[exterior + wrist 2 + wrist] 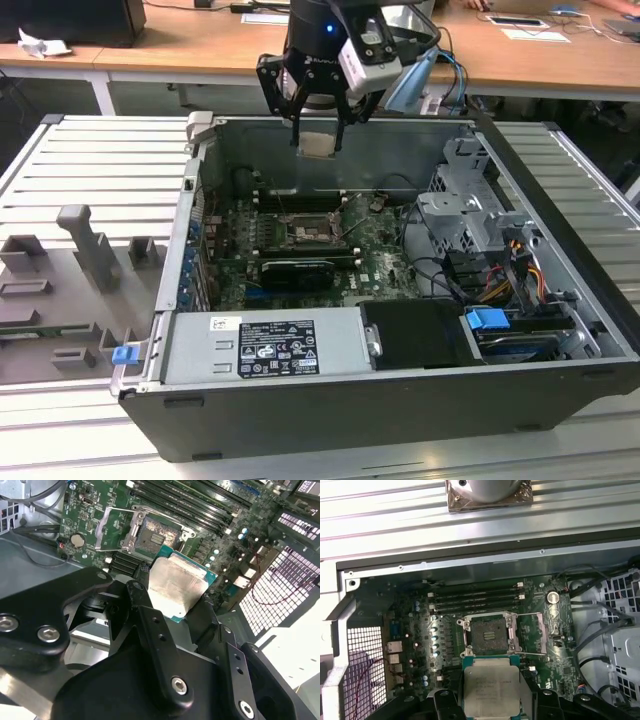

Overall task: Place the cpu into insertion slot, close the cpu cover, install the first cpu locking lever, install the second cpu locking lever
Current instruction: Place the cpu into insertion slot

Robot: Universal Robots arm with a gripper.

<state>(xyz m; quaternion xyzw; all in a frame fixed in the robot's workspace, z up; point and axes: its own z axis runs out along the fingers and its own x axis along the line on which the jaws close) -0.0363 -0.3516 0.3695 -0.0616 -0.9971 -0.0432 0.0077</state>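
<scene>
Cpu (pixel 176 586) hangs in the tool (pixel 319 138), whose black fingers are clamped on two opposite edges of the chip. Its silvery top faces up toward the wrist and its green border shows at the sides. We judge this edge grip keeps the chip flat and its underside free, so it can meet the socket squarely.

Beyond the chip, in both wrist views, lies the insertion slot (pixel 487 635), dark, square and bare. The chip is well above it and not yet over its middle; in the first wrist view the slot shows just past the chip's far edge. The cpu cover (pixel 102 529) is swung open to one side of the slot, which we take as the reason the socket lies exposed.

Farther out, long black memory slots (pixel 475 600) run beside the socket on the green board (pixel 415 630). In the exterior view the open computer case (pixel 350 420) rests on the ribbed grey bench (pixel 100 160), with the tool over the case's inside, just in front of the far wall.
</scene>
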